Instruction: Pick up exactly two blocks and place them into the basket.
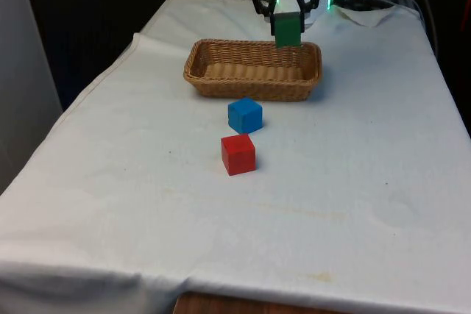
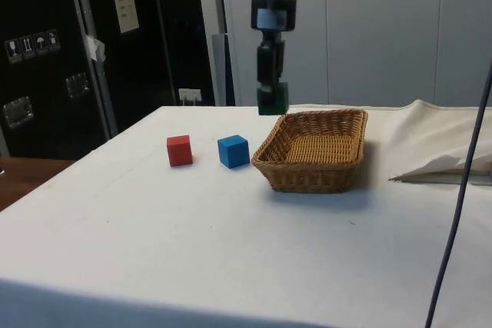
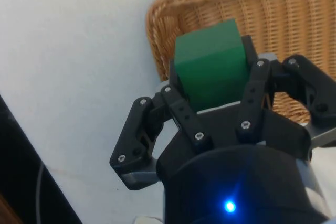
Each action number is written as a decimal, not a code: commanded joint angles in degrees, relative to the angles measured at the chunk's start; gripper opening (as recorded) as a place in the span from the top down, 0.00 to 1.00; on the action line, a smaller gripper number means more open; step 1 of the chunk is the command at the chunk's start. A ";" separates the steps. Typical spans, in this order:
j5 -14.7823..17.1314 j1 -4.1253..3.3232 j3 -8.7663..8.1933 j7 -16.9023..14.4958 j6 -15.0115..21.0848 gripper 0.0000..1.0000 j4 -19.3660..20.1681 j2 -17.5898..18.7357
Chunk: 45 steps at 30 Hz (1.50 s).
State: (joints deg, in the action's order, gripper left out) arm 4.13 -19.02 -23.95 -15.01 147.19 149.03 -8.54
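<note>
In the front view we saw the black two-finger tool [image 1: 287,16] clamped on a green wooden cube [image 1: 288,31], hanging above the near rim of the oblong woven wicker basket [image 1: 254,92]. A blue wooden cube [image 1: 245,115] sat on the white-clothed bench [image 1: 132,204] just outside the basket's near wall, at six o'clock from it, and a red wooden cube [image 1: 238,154] lay just beyond that, apart from it.

From the side view we judged the green wooden cube [image 2: 272,99] to hover over the rim of the basket [image 2: 314,151] nearest the blue cube rather than over its middle, with the blue cube [image 2: 233,151] and red cube [image 2: 180,150] side by side clear of the basket.

In the wrist view the tool [image 3: 210,111] gripped the green cube [image 3: 211,66] on two opposite faces, the basket's corner [image 3: 173,19] below. To drop cleanly, we reckoned the tool should shift toward the basket's centre and lower before releasing, lest the cube strike the rim and tumble out.
</note>
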 commanded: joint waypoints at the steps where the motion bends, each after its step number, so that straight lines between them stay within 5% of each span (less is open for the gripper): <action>1: -1.49 0.57 0.11 0.92 0.69 0.98 0.97 -0.06; 12: -0.23 0.29 -0.80 -0.86 4.18 0.98 5.84 0.34; 19: 0.34 0.23 -1.60 -1.38 11.97 0.98 10.43 2.41; 33: 1.55 0.00 -1.15 -1.43 19.48 0.97 12.95 6.53; 35: 1.55 0.06 -1.15 -1.43 19.54 0.86 12.95 6.70; 43: 1.60 0.06 -1.20 -1.49 19.65 0.07 13.01 6.76; 45: 1.60 0.06 -1.20 -1.49 19.65 0.00 13.01 6.76</action>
State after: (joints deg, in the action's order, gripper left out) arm 4.47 -18.74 -25.32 -15.81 166.67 161.52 -0.80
